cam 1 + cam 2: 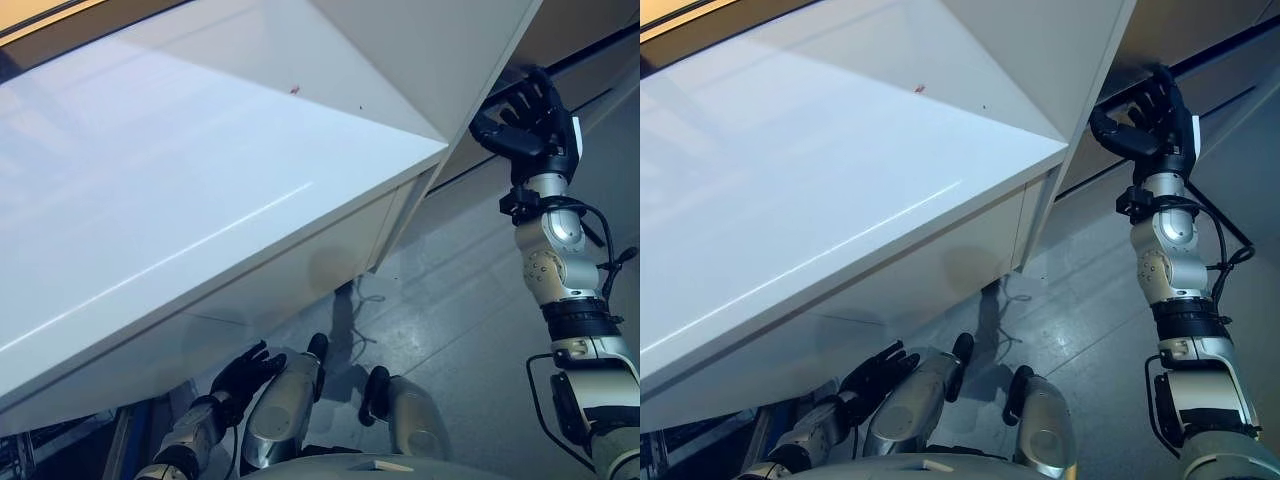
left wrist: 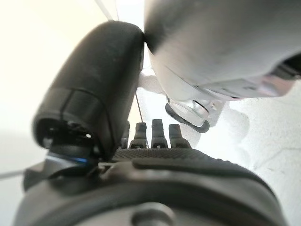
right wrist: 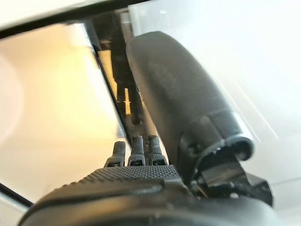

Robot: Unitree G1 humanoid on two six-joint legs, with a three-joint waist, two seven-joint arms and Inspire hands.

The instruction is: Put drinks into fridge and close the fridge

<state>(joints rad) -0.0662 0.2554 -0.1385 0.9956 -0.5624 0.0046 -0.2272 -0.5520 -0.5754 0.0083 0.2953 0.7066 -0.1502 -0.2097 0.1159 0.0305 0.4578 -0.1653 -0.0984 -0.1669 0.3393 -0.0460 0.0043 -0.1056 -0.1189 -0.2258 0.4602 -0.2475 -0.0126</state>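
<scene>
A big white counter [image 1: 150, 200] fills the left and middle of the eye views, seen from above. A white side panel [image 1: 430, 60] stands at the top right. My right hand [image 1: 525, 115] is raised at the fridge's front, just beyond that panel, fingers spread. In the right wrist view the fingers [image 3: 136, 153] lie along the white panel beside a dark gap. My left hand [image 1: 245, 375] hangs low by the counter's lower front, fingers relaxed and holding nothing. No drinks show in any view.
Grey floor [image 1: 470, 300] lies to the right of the counter. A dark gap [image 1: 600, 55] runs across the fridge's front at the top right. Something blue [image 1: 135, 430] shows at the bottom left under the counter's edge.
</scene>
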